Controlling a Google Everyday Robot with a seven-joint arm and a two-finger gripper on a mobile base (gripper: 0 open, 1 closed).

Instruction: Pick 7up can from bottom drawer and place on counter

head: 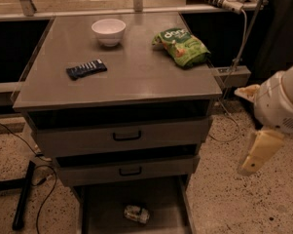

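Observation:
The 7up can [137, 213], silvery and dented, lies on its side on the dark floor of the open bottom drawer [100, 213] at the foot of the cabinet. The counter [131, 72] is the flat grey top of the cabinet. My gripper is in view. A white joint of my arm [282, 104] and the gripper's cream fingers [259, 152] show at the right edge, beside the cabinet and well above and to the right of the can.
On the counter stand a white bowl [108, 31], a dark snack bar [86, 69] and a green snack bag [182, 46]. Two closed grey drawers with black handles [127, 136] sit above the open one. Cables and a black stand [24, 194] lie on the floor at the left.

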